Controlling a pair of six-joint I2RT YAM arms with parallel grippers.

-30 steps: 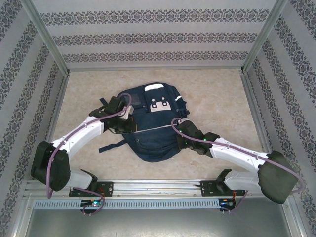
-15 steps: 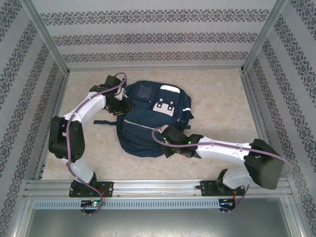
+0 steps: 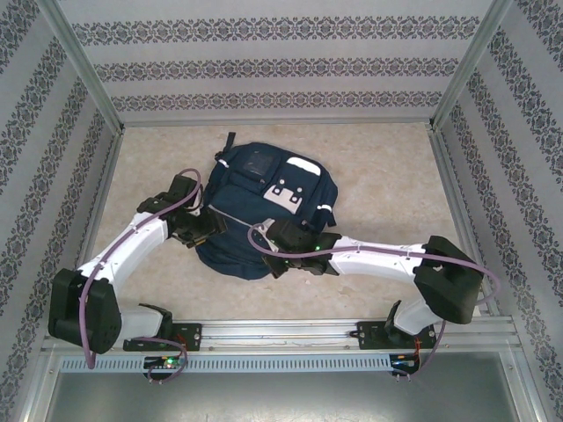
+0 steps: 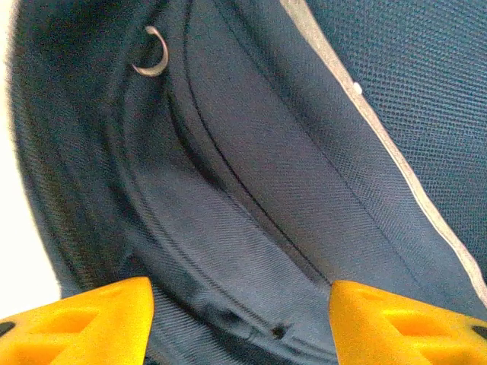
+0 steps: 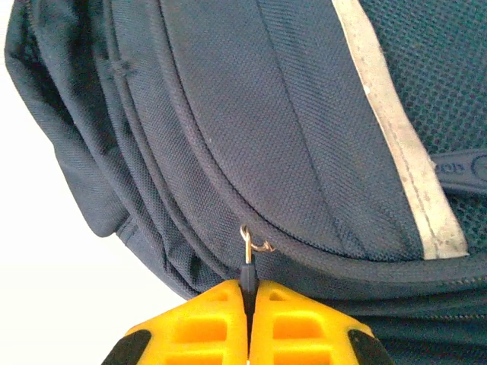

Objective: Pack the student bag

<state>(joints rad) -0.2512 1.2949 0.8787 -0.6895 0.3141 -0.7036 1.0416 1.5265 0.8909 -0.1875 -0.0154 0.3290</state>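
Observation:
The student bag [image 3: 264, 198], a dark navy backpack with white reflective patches, lies flat mid-table with its front pockets up. My right gripper [image 3: 271, 244] is at the bag's near edge. In the right wrist view it [image 5: 249, 308] is shut on a black zipper pull [image 5: 248, 275] that hangs from a small metal ring [image 5: 246, 237] on the zip seam, below a white stripe [image 5: 396, 144]. My left gripper [image 3: 209, 227] is at the bag's left side. It [image 4: 240, 327] stands open over folded navy fabric [image 4: 251, 190], with a metal ring [image 4: 152, 59] further up the seam.
Beige tabletop [image 3: 387, 176] surrounds the bag. Patterned walls and aluminium posts [image 3: 84, 66] enclose the cell on three sides. A metal rail [image 3: 281, 330] carrying both arm bases runs along the near edge.
My left gripper has opened and pulled back to the bag's left side. My right gripper, still shut on the zipper pull, has travelled left along the near edge. The bag has shifted and turned.

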